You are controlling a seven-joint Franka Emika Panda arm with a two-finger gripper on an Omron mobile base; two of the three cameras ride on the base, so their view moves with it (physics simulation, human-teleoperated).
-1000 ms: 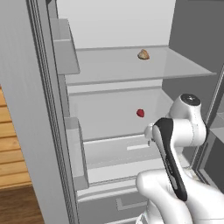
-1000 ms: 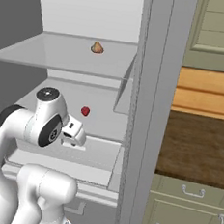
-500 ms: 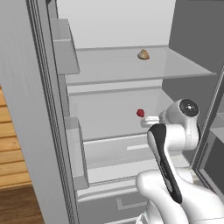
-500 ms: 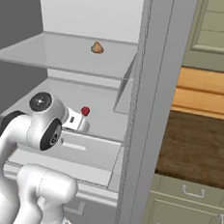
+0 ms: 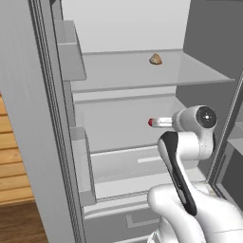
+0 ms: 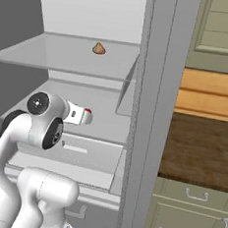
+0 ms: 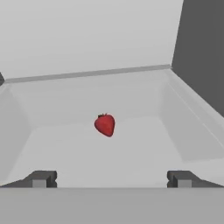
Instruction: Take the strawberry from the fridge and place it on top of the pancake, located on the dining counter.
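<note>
Pale, matte shelves fill the open fridge [image 5: 123, 80], flat grey-white surfaces with soft edges, a darker grey wall closing the right side of the hand view.

Strawberry [image 7: 105, 124] sits on the middle shelf, at centre of the hand view, slightly left of the midline and above the two dark fingertips [image 7: 41, 178]. Small, red, rounded and tapering downward, a dark tuft at its top; glossy against the dull shelf. Long axis looks roughly upright in the frame, tipped a little. In the left base view the berry [image 5: 151, 122] shows as a red dot at centre right, just off the end of the white hand; in the right base view [image 6: 88, 111] it peeks out at centre left, past the hand's tip.

Tool [image 7: 111, 179]: jaws spread wide, nothing between them, nothing touched. Berry lies straight ahead along the tool's line of sight, well inside the gap's width, but apart from the tips.

Judgement: the coming move is a straight advance with a small shift toward frame left, so the berry ends between the pads.

Small tan-brown lumpy item [image 5: 155, 59] rests on the upper shelf, upper centre of the left base view; rough, irregular, not the target.

Wooden countertop [image 5: 19, 223] shows at lower left.
</note>
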